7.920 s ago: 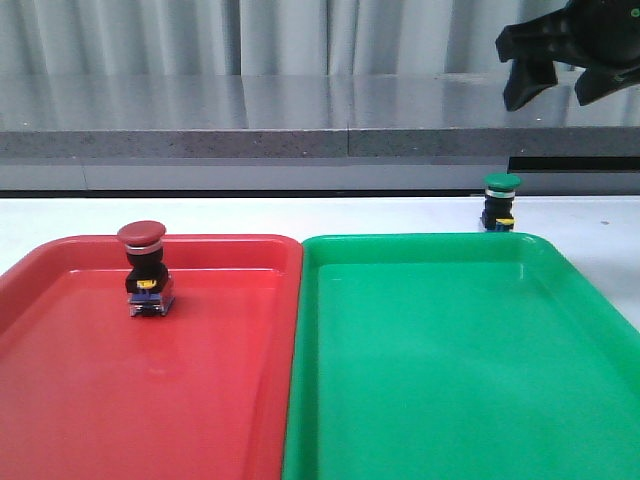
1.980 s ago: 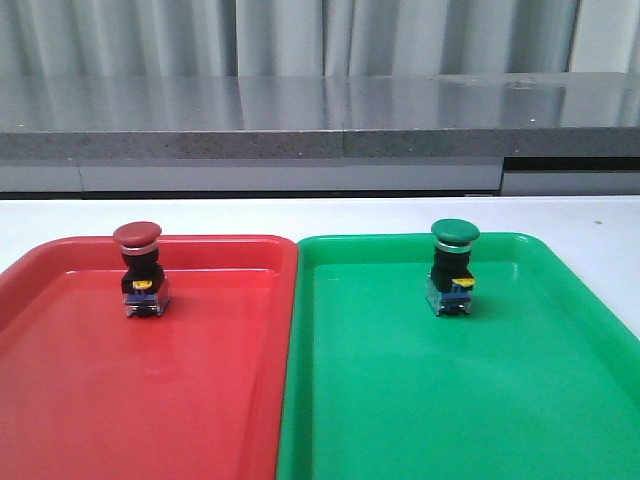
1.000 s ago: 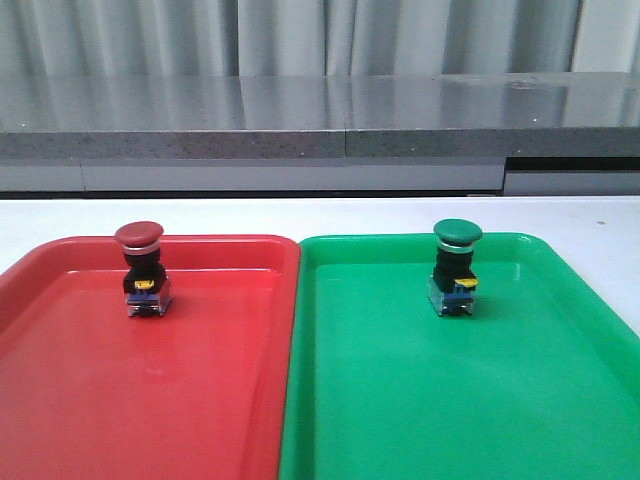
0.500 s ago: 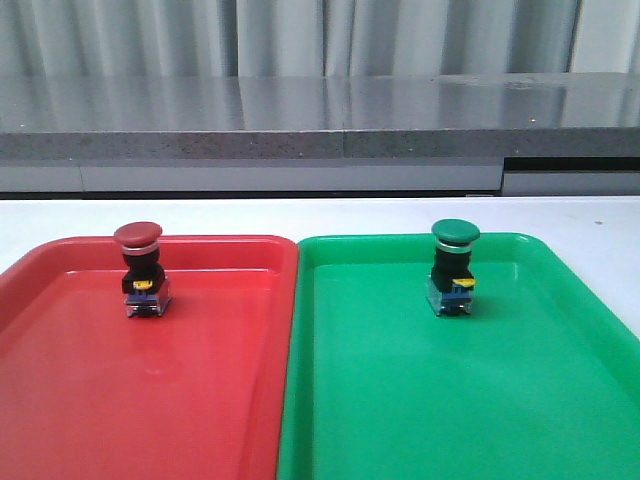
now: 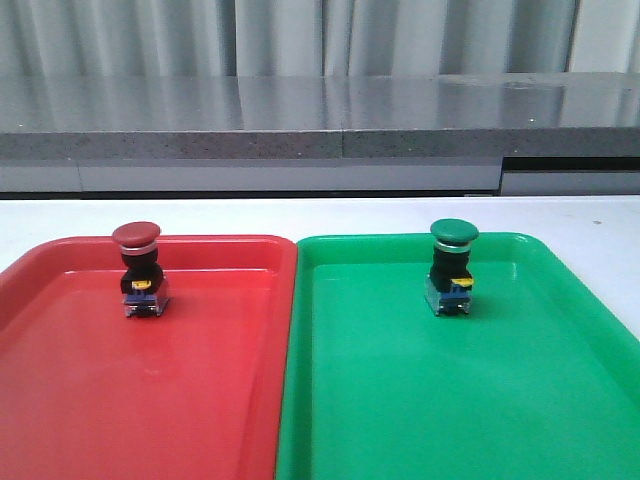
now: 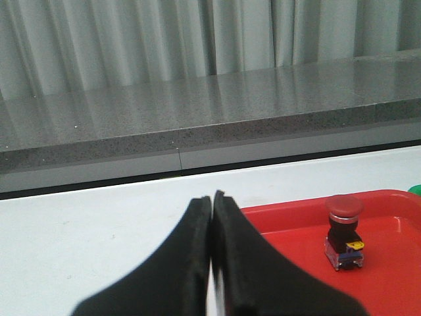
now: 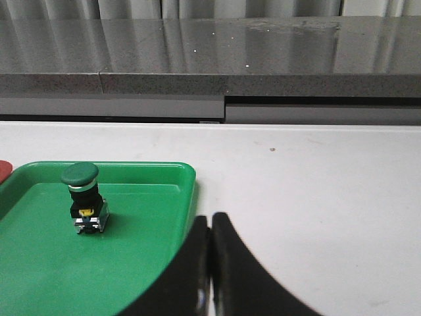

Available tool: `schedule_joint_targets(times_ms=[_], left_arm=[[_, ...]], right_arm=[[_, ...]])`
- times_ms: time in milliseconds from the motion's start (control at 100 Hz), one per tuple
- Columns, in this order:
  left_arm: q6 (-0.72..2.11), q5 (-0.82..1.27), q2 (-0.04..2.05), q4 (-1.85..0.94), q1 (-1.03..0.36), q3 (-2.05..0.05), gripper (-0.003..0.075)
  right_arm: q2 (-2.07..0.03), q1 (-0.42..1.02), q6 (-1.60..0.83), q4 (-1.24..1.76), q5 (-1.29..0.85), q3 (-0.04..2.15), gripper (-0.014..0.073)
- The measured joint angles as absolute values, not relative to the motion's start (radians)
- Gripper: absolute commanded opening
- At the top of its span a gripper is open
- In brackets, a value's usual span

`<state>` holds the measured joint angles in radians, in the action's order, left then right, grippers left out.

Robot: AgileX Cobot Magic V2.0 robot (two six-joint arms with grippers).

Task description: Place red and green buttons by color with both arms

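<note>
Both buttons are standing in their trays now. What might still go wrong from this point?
Little seems left to fail. The red button and green button stand upright on narrow bases, so a bumped red tray or green tray might tip them. Both stand near the far rims.

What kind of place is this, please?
Probably a robot test bench in a lab: a white table holds only a red tray and a green tray, with a grey stone-like ledge and curtains behind.
</note>
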<state>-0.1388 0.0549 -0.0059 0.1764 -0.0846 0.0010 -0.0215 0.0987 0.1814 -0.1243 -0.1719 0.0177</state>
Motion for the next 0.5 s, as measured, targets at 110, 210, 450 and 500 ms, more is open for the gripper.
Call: schedule_joint_targets(times_ms=[110,210,450,500], left_arm=[[-0.139,0.055,-0.006,0.176,-0.085,0.001,-0.0019],[-0.139,0.053,-0.006,0.176,-0.085,0.001,-0.0019],[-0.139,0.053,-0.006,0.176,-0.085,0.001,-0.0019],[-0.139,0.053,-0.006,0.176,-0.085,0.001,-0.0019]], right_arm=[[0.006,0.099,0.149,-0.100,-0.163,-0.010,-0.0067],[0.009,0.099,0.135,-0.092,-0.163,-0.024,-0.0067],[0.010,0.099,0.127,-0.088,-0.156,-0.029,-0.0067],[0.010,0.099,0.127,-0.088,-0.154,-0.029,-0.0067]])
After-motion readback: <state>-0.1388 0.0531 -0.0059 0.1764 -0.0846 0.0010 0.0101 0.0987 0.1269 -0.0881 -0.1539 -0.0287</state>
